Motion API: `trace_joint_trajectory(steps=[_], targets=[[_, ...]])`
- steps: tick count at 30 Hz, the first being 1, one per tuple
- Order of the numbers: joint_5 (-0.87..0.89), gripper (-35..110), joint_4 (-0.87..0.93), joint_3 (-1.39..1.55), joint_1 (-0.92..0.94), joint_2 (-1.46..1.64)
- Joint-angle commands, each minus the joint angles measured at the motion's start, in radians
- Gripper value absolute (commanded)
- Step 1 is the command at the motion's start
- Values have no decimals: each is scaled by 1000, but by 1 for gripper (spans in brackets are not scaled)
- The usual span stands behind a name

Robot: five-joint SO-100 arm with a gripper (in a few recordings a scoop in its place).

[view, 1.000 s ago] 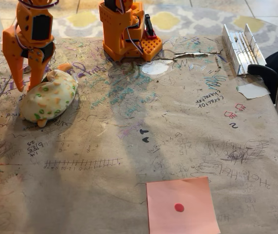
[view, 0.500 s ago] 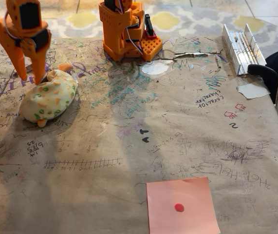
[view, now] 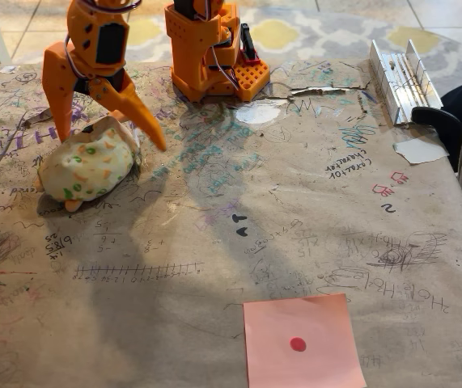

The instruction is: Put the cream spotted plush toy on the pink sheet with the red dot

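The pink sheet (view: 303,342) lay at the near table (view: 214,267) edge, open scribbled paper beyond it; a written "2" showed right. Far left sat the plush (view: 87,167), well apart from it. The gripper (view: 105,132) straddled its top, fingers spread wide. Behind stood the arm base (view: 210,48) and a metal bracket (view: 400,79).

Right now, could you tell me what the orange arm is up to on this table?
The arm's gripper is open, its two fingers spread on either side of the cream spotted plush toy at the table's far left in the fixed view. The toy lies on the table, not lifted. The pink sheet with the red dot lies bare at the near edge, well apart from the toy, so the move is not yet done.
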Motion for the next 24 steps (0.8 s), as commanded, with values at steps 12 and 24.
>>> trace_joint_trajectory(steps=[12, 24], targets=[[479, 17, 135, -342, -179, -256], [753, 22, 621, -709, -225, -3]])
